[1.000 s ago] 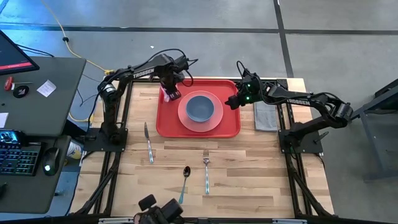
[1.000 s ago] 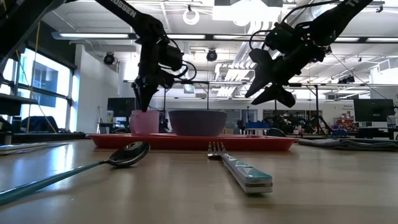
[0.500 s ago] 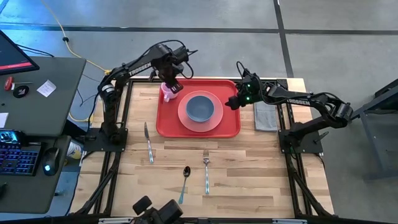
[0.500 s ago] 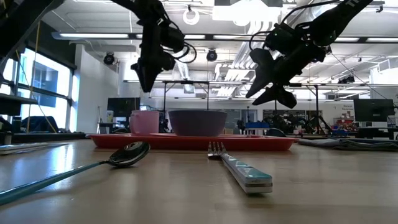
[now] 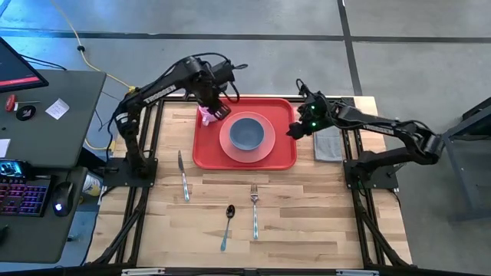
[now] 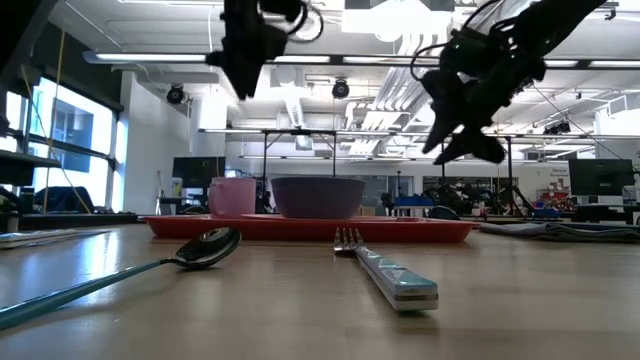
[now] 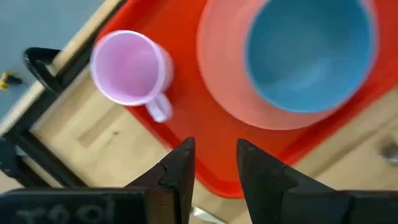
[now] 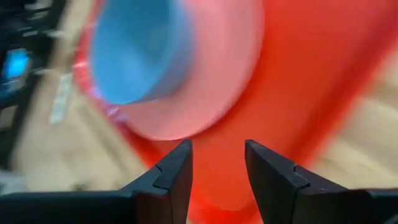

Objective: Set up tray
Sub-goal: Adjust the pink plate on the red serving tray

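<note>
The tray (image 5: pixel 244 157) is seen at the far middle of the counter (image 5: pixel 307 215), already carrying a salmon-pink plate (image 5: pixel 247 148) with a blue bowl (image 5: pixel 247 132) on it and a pink mug (image 5: pixel 205 115) in its far left corner. The left gripper (image 5: pixel 218 108) is held high above the mug, its fingers (image 7: pixel 180 171) slightly spread and pinching nothing. The right gripper (image 5: pixel 294 130) is held in the air at the tray's right edge, its fingers (image 8: pixel 177 171) likewise parted and empty. A folded grey cloth (image 5: pixel 327 143) is seen just beside the tray on the right; a knife (image 5: pixel 182 176), a spoon (image 5: pixel 227 225) and a fork (image 5: pixel 255 212) lie on the bare wood nearer the front. The dishes appear to be placed, so the cutlery and cloth are judged to remain. A descent onto one thin piece, with fingers closed across its handle, would be called for next.
</note>
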